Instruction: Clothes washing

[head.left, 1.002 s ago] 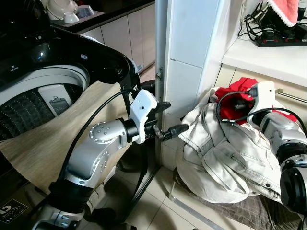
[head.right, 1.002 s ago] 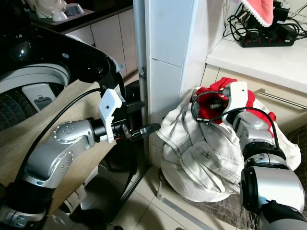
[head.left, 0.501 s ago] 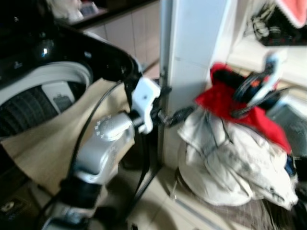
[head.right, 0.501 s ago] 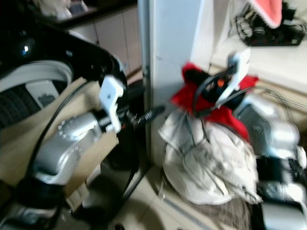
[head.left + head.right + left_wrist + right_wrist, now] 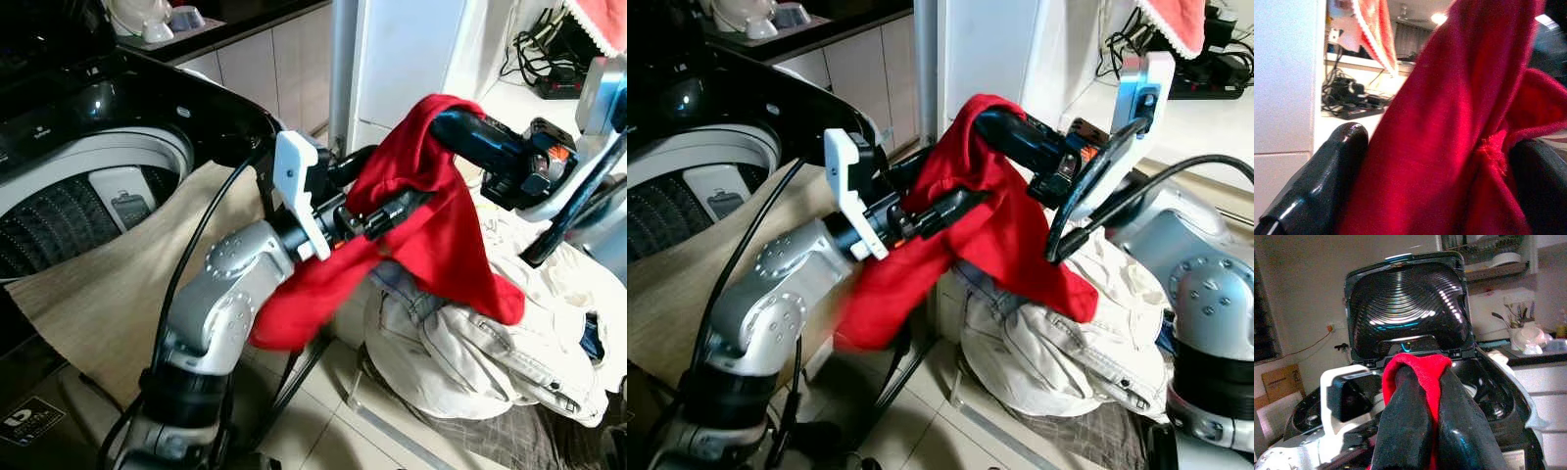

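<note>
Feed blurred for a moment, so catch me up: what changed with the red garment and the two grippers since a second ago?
The right gripper has lifted the red garment off the pale jacket pile and carried it toward the washer, fingers pinched on it. The left gripper now has the cloth between its fingers. The pile and the open washer lid stayed put.
</note>
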Motion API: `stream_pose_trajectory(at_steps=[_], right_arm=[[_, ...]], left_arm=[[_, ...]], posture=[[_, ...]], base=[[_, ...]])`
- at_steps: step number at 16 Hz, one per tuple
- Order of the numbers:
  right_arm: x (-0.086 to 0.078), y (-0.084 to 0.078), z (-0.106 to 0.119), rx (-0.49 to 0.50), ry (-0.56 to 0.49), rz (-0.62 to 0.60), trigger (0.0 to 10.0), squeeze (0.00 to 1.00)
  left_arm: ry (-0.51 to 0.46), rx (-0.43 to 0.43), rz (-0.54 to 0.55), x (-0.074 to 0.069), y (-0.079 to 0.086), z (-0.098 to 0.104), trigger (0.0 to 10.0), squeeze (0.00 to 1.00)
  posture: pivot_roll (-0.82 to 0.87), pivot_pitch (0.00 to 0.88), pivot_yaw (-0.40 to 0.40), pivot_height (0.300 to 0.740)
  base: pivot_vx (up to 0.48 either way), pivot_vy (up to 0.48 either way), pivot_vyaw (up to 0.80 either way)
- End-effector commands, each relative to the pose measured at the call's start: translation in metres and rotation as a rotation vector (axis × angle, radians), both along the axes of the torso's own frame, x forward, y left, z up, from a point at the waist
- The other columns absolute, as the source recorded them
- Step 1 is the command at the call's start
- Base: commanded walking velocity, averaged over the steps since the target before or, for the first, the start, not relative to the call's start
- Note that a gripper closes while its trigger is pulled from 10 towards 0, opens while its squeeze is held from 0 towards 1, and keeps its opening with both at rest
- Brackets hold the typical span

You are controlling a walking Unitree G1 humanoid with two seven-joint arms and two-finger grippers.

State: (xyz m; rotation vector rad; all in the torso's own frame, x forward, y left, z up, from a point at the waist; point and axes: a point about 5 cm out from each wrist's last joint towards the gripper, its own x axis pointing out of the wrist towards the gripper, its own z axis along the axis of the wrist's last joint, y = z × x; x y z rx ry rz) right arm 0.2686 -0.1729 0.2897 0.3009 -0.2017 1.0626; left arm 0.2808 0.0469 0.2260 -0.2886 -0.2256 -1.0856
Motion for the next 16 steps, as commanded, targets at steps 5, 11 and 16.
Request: stream_pose_trajectory(at_steps=[5, 11, 16], right_arm=[[-0.004, -0.002, 0.008, 0.010, -0.009, -0.016, 0.0, 0.00], [-0.006, 0.004, 0.012, -0.002, -0.012, -0.015, 0.0, 0.00], [-0.005, 0.002, 0.007, -0.014, 0.004, -0.021, 0.0, 0.00]], left_arm=[[-0.014, 0.113, 0.010, -0.001, -0.008, -0.012, 0.0, 0.48], [-0.011, 0.087, 0.063, 0.005, -0.014, -0.010, 0.0, 0.00], [-0.006, 0.089, 0.089, 0.009, -0.010, -0.010, 0.0, 0.00]], posture=[[-0.12, 0.000, 0.041, 0.740], [-0.13, 0.000, 0.045, 0.740], [-0.12, 0.000, 0.041, 0.740]], base=[[0.000, 0.000, 0.00], [0.000, 0.000, 0.00], [0.000, 0.000, 0.00]])
